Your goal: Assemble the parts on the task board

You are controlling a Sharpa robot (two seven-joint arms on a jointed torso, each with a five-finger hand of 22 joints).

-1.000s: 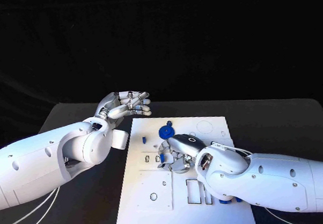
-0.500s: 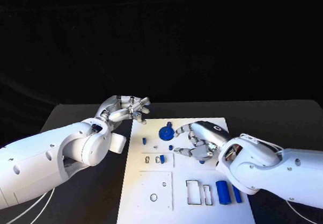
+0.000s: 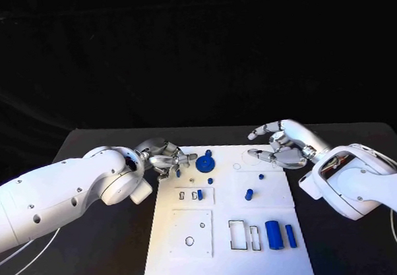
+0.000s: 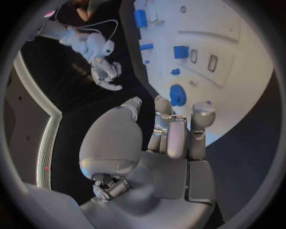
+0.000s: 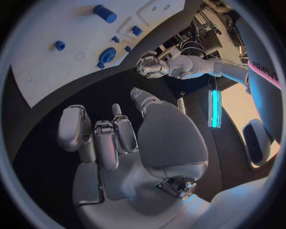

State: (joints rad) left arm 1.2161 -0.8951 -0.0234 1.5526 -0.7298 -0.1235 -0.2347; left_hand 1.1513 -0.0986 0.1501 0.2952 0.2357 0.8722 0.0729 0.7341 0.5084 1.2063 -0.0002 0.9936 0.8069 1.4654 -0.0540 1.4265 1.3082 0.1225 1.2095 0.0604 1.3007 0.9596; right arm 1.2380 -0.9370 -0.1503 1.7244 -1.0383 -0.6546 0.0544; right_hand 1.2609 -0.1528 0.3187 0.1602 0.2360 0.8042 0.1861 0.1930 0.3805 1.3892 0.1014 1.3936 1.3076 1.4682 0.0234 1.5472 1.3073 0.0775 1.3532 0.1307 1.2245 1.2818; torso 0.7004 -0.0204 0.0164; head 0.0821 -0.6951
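1. Task board [image 3: 196, 244]: blue parts [image 3: 274, 234] lie near its front edge; a peg [image 3: 249, 194] now stands mid-board.
2. Right hand [image 3: 283, 146]: withdrawn to the far right corner, fingers spread, holding nothing.
3. Left hand [image 3: 163, 158]: lowered to the far left corner, fingers curled, empty; next pick likely.

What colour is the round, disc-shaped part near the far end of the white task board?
Blue; the round disc-shaped part shows best in the head view.

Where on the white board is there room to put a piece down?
The task board is bare along its near edge, in front of the two blue bars. The far end is crowded: round blue part, left hand, right hand.
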